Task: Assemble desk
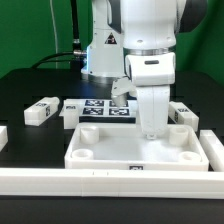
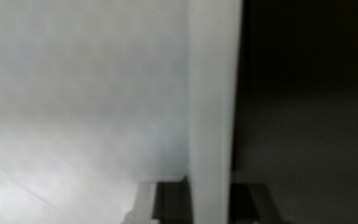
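The desk top [image 1: 118, 159], a wide white rimmed tray with corner sockets, lies in the middle of the table. My gripper [image 1: 151, 131] points straight down at its far rim, towards the exterior view's right. In the wrist view the white rim wall [image 2: 215, 100] runs between my two dark fingers [image 2: 169, 204], which sit tight against both sides of it; the gripper [image 2: 213, 206] is shut on that rim. One block leg [image 1: 40, 110] lies at the exterior view's left, another [image 1: 183, 112] at the right. A third tagged leg [image 1: 122, 90] shows just left of the marker board in the exterior view.
The marker board [image 1: 98, 107] lies flat behind the desk top. Long white border rails run along the front [image 1: 110, 184] and the exterior view's right [image 1: 213, 150]. A white piece [image 1: 2, 137] is cut off at the left edge. The robot's base stands behind.
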You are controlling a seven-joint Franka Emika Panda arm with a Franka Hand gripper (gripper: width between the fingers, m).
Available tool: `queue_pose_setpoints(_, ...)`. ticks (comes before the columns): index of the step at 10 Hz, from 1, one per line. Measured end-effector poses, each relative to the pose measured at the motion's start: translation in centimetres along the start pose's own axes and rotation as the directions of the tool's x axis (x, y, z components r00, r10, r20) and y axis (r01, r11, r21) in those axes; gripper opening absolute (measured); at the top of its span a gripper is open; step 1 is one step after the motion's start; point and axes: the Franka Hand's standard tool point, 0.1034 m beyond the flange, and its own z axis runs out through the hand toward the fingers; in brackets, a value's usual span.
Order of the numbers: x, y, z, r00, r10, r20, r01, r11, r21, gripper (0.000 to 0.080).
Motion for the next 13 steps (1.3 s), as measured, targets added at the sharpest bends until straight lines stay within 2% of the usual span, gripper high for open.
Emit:
queue_pose_setpoints(2,0.7,0.6,0.1,1.0,-0.009,-0.005,0.009,1.0,-0.007,0.0059)
queue_pose_setpoints(4,0.7,0.7,0.1,1.0,-0.001,-0.005,0.001,1.0,-0.008,0.0059)
queue_pose_setpoints(5,0.7,0.7,0.1,1.0,0.0,-0.005,0.0,1.0,-0.007,0.0151)
queue_pose_setpoints(6,0.6,0.7,0.1,1.0,0.001,-0.005,-0.001,1.0,-0.007,0.0287)
queue_pose_setpoints(7,0.6,0.7,0.1,1.0,0.002,-0.005,-0.002,1.0,-0.007,0.0287)
queue_pose_setpoints(8,0.6,0.7,0.1,1.0,0.002,-0.004,-0.002,1.0,-0.007,0.0488)
queue_pose_setpoints(9,0.5,0.7,0.1,1.0,0.002,-0.004,-0.002,1.0,-0.007,0.0595)
queue_pose_setpoints(10,0.5,0.7,0.1,1.0,0.006,-0.004,-0.006,1.0,-0.008,0.0595)
queue_pose_setpoints(11,0.7,0.9,-0.7,0.999,0.039,-0.003,-0.039,0.999,-0.019,0.0639)
queue_pose_setpoints(13,1.3,1.4,-2.4,0.997,0.083,-0.003,-0.083,0.996,-0.044,0.0647)
